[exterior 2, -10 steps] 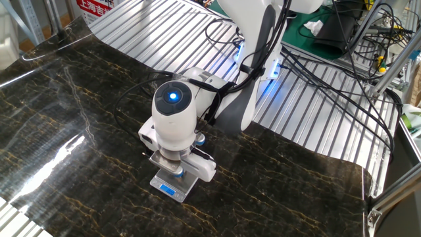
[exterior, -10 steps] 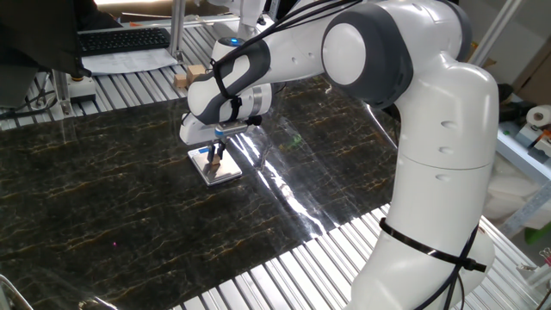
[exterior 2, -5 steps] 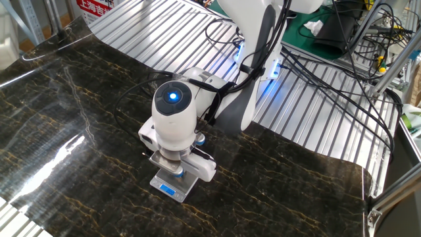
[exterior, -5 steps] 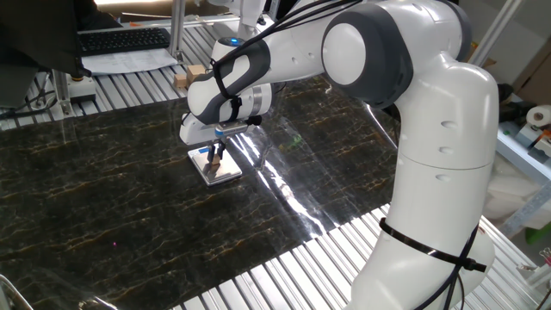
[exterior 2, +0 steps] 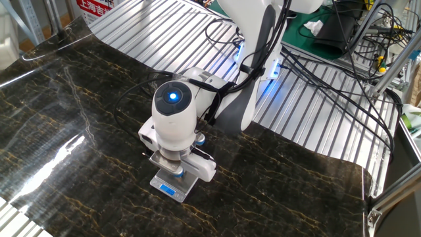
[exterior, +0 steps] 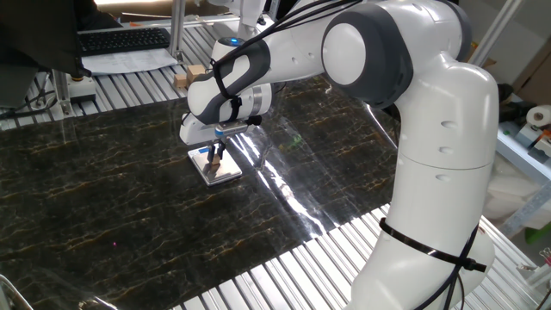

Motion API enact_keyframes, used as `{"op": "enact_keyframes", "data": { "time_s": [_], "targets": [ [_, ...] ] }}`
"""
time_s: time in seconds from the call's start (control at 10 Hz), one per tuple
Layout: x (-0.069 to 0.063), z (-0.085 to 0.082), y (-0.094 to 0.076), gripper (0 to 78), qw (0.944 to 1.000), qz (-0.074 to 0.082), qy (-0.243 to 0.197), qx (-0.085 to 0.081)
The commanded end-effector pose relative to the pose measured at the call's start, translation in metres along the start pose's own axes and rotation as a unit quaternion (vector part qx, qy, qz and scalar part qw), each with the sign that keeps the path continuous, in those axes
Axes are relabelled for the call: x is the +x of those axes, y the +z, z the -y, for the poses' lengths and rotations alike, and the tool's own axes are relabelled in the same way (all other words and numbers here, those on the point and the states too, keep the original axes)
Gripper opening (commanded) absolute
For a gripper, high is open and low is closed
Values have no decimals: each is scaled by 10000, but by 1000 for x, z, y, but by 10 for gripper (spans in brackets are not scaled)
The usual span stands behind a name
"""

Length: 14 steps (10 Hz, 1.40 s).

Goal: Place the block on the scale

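The scale is a small silver-white square on the dark marbled mat, left of centre. In the other fixed view its blue strip faces the front edge. My gripper points straight down over the scale's plate, fingertips at or just above it. The fingers stand close together on a tiny tan-brown bit, the block. In the other fixed view the wrist and hand cover the block.
Larger pale wooden blocks lie on the slatted metal table behind the mat. A keyboard sits at the far back left. Cables run across the slats beside the arm's base.
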<state>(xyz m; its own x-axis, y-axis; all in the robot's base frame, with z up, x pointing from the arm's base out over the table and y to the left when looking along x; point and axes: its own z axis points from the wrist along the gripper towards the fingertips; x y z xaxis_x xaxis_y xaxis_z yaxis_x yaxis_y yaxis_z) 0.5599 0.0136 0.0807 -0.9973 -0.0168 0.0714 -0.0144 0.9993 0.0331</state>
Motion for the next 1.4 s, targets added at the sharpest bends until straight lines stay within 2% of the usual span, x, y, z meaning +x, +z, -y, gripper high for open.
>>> {"op": "enact_keyframes", "data": {
  "time_s": [0.1,0.3,0.4,1.4],
  "targets": [
    [-1,0,-1,11,10000,14,12,0],
    [-1,0,-1,11,10000,13,18,-1],
    [-1,0,-1,775,10000,13,18,-1],
    [-1,0,-1,775,10000,13,18,-1]
  ]
}}
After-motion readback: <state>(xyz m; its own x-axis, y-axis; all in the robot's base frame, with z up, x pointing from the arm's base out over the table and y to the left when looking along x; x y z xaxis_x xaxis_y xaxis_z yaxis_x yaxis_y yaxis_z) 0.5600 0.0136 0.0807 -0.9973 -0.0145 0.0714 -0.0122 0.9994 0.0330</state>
